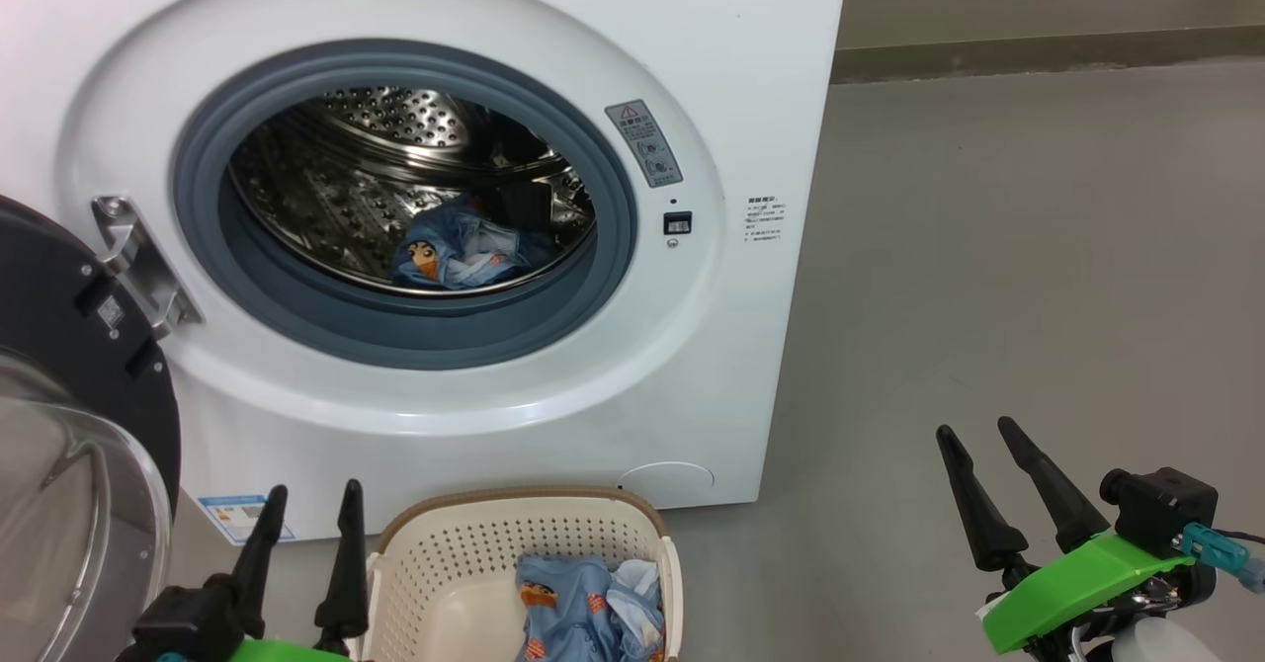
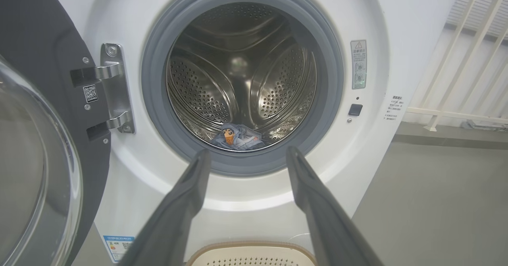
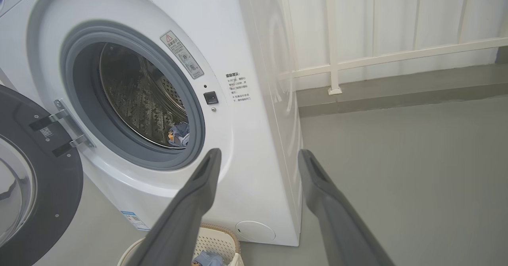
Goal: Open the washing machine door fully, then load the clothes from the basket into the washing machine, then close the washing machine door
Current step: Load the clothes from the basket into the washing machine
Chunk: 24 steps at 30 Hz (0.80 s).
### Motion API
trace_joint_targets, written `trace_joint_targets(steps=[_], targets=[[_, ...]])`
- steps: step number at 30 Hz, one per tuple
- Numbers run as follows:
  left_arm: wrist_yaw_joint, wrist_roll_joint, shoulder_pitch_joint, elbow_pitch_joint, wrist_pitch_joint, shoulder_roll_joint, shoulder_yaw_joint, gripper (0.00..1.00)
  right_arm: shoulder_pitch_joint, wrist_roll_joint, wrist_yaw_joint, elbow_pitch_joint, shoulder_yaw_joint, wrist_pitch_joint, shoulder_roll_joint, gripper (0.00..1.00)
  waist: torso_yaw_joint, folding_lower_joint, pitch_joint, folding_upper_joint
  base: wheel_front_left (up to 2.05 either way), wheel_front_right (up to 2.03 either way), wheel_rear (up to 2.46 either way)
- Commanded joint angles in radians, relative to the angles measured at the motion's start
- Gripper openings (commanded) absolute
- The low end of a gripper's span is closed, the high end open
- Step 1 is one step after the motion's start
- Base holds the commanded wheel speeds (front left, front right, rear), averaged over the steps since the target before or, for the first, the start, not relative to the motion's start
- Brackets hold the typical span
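Both released and empty: left end effector (image 1: 312, 492) at near left, just beside the basket (image 1: 445, 553); right end effector (image 1: 976, 430) at near right over the floor (image 1: 988, 247), well apart from it. Blue printed clothes (image 1: 583, 608) heaped in the right part of the basket, close before the washing machine (image 1: 751, 99). Farther in, one more blue garment (image 1: 455, 252) low in the drum (image 1: 395, 148), with the door (image 1: 59, 346) swung wide open at left on its hinge (image 1: 138, 257).
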Motion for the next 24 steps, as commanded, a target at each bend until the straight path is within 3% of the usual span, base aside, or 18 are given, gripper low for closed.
trace_joint_targets(steps=[1,17,24], targets=[[0.006,-0.008,-0.011,-0.019,0.002,0.016,0.028,1.00,-0.018,-0.002,0.004,-0.022,0.013,-0.008,-0.012,1.00,-0.003,0.0000,0.001,0.0000,0.00,0.00,0.00],[-0.001,-0.048,-0.033,0.093,0.040,0.005,0.006,1.00,-0.027,-0.001,0.004,-0.021,0.026,-0.008,-0.017,1.00,-0.071,0.0000,0.061,0.0000,0.00,0.00,0.00],[-0.009,-0.058,-0.103,0.177,0.071,0.019,-0.009,1.00,-0.057,-0.007,0.004,-0.038,0.014,-0.008,-0.008,1.00,-0.095,0.0000,0.161,0.0000,0.00,0.00,0.00]])
